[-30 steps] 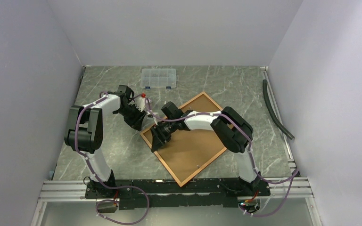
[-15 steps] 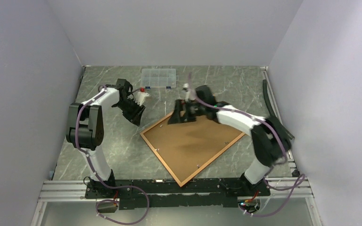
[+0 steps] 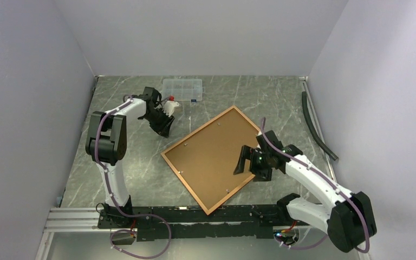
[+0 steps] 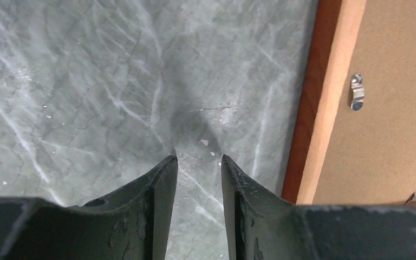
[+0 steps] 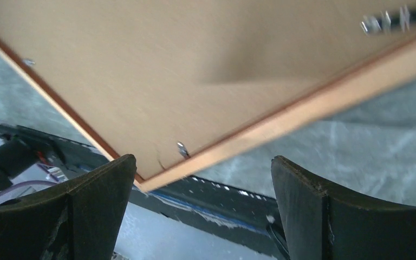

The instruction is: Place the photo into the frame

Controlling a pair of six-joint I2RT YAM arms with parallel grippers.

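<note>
Plainly, the left gripper [image 4: 199, 158] has its jaws a little way apart with nothing between them, pointing down at the bare grey marbled counter [image 3: 141, 173]. Just beside them runs the far-left rim of the frame [image 4: 325, 97]. The right gripper [image 5: 201, 158] has its jaws spread wide and empty, hanging over the frame's near-right rim [image 5: 303, 116]. The frame [image 3: 177, 157] lies flat on the counter between the two arms, back upward and turned cornerwise. Its pale wood rim and thin red-orange outer edge enclose a plain brown backing board [image 3: 211, 154]. Small metal clips [image 4: 357, 91] sit along the inside of the rim. A clear compartment box [image 3: 182, 90] rests at the counter's far edge, well apart from the frame, and a dark hose [image 3: 317, 127] lies along the right side.
</note>
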